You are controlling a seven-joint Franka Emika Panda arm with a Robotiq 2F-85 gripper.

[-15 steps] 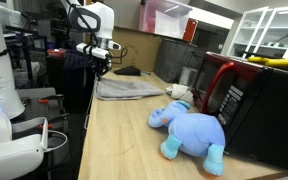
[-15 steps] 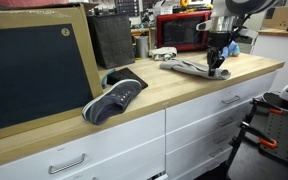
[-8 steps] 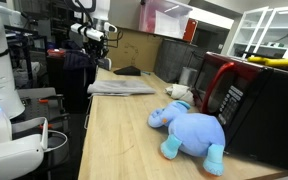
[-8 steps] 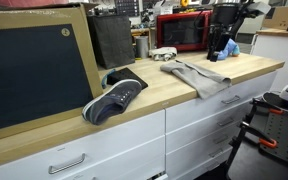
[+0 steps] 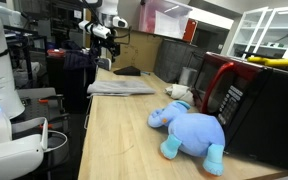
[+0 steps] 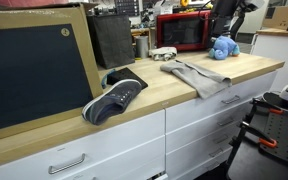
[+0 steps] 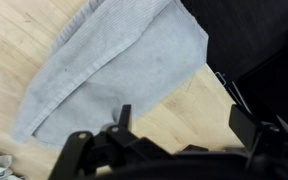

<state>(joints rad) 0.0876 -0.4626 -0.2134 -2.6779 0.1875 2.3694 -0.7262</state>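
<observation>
Hovering tool (image 7: 179,118) — grey cloth (image 7: 114,70) partly cropped

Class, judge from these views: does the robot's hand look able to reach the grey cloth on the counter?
Probably yes: the hand hangs open above the grey cloth, which lies flat with nothing between them.

You get no readable writing in any view. The grey folded cloth (image 7: 114,60) is plain. Any marks on the red microwave oven (image 6: 182,32), the brown box with a black front (image 6: 34,70) or the dark grey sneaker (image 6: 114,98) are too small and blurred to make out.
</observation>
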